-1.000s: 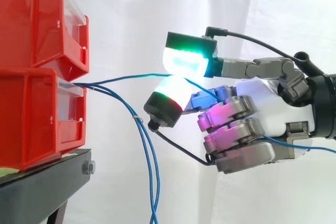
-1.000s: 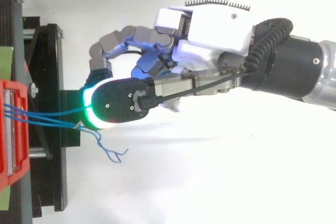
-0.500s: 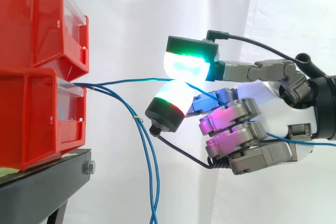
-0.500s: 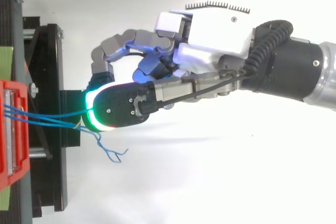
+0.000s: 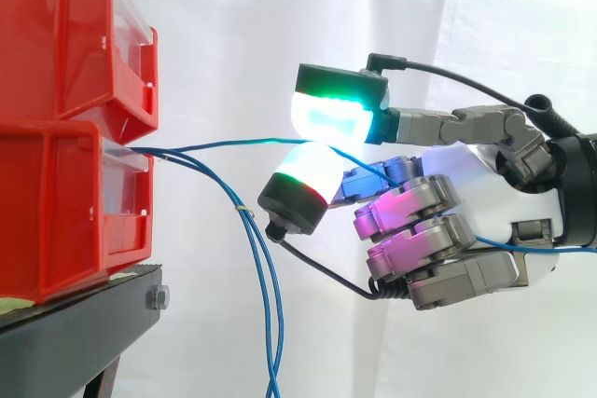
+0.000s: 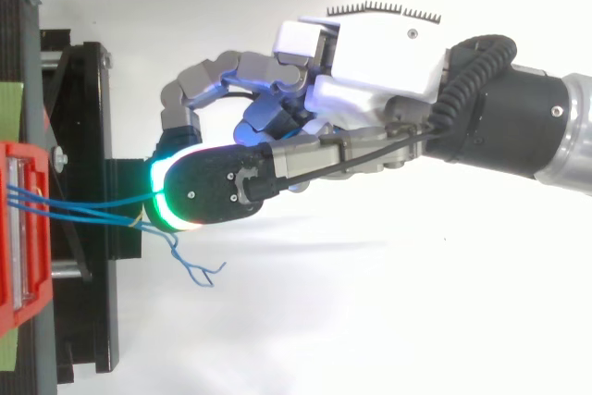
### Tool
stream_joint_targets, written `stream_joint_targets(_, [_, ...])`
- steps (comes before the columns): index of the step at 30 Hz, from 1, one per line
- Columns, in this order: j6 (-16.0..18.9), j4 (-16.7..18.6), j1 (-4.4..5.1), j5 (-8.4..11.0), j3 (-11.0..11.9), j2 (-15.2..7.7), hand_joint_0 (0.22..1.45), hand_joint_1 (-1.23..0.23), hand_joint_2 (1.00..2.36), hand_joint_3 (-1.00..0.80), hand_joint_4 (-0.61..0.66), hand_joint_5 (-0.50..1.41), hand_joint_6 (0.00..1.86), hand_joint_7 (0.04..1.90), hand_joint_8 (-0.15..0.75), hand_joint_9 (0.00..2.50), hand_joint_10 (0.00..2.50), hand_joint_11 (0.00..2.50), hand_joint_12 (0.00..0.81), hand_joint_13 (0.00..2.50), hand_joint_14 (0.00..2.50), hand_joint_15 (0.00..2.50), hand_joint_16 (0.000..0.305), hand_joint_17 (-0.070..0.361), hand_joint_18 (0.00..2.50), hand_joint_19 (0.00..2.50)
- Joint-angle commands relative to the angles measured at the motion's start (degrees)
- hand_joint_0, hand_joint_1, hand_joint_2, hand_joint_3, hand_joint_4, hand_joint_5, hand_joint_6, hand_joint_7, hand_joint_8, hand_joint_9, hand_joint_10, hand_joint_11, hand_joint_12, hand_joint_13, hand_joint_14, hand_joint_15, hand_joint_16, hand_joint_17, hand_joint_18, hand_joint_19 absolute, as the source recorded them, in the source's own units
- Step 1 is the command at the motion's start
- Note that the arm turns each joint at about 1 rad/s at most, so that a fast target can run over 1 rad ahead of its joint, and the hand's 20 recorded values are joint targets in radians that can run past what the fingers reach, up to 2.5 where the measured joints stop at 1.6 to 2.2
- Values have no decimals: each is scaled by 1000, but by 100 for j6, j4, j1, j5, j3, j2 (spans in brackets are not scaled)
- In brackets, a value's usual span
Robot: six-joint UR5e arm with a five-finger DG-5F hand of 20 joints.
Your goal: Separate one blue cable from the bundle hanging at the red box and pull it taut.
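Several thin blue cables (image 5: 187, 148) come out of the lower red bin (image 5: 65, 212). One blue cable (image 5: 238, 144) runs almost straight to the right and passes between two glowing fingertips (image 5: 331, 116) of my hand (image 5: 471, 179), which pinch it. The same cable comes out behind the hand at the right edge. The other cables (image 5: 266, 295) hang down in a loop beside the bin, tied by a small band. From above, the hand (image 6: 370, 53) reaches left toward the bin (image 6: 23, 228), its other fingers curled, and the cables (image 6: 92, 203) span the gap.
A second red bin (image 5: 65, 34) sits on top of the lower one. Both rest on a black stand (image 5: 84, 323), also seen from above (image 6: 83, 136). A white curtain hangs behind. Loose blue cable ends (image 6: 199, 270) lie below the hand.
The hand has stayed almost in place over the last second, with the cable still pinched. Since half a second ago almost nothing has moved.
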Motion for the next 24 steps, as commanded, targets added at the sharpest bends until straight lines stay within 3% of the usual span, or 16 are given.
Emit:
stream_joint_targets(1, [0,0,0,0,0,-1,632,-697,1025,-146,90,-194,841,1241,293,979,2092,1727,387,977,2500,2056,35,79,1640,2439])
stream_joint_targets(24, [0,0,0,9,0,-1,647,-704,1026,-86,38,-191,852,1234,281,970,2143,1729,375,957,2500,2069,34,77,1619,2498])
